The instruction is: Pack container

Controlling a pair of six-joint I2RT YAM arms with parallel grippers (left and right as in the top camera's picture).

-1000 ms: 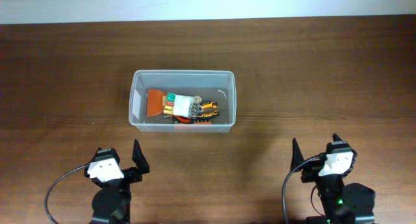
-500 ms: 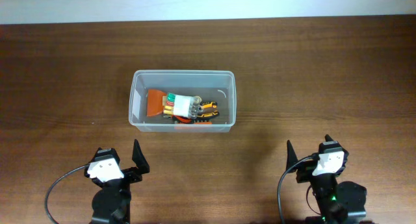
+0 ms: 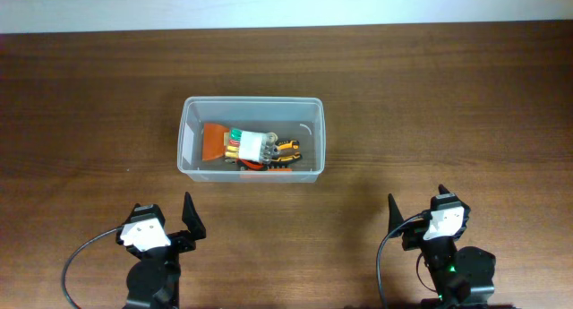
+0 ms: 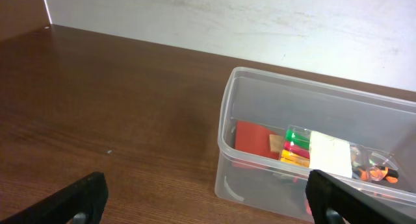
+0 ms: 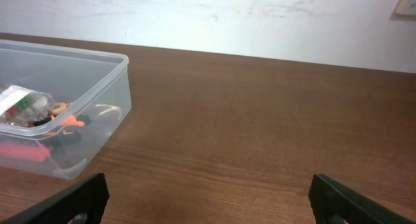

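The container [image 3: 252, 100] sits near the centre of the table [image 3: 448, 94], toward 12 o'clock, with tools [image 3: 260, 148] bunched inside. Left gripper [image 4: 208, 201] at 7 o'clock and right gripper [image 5: 208, 198] at 5 gape wide, empty — a low reach could clip its rim and shove it.

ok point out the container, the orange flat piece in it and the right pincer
container [image 3: 252, 99], overhead view, far rim
orange flat piece [image 3: 212, 141], overhead view, its middle
right pincer [image 3: 415, 201], overhead view, midway between fingertips
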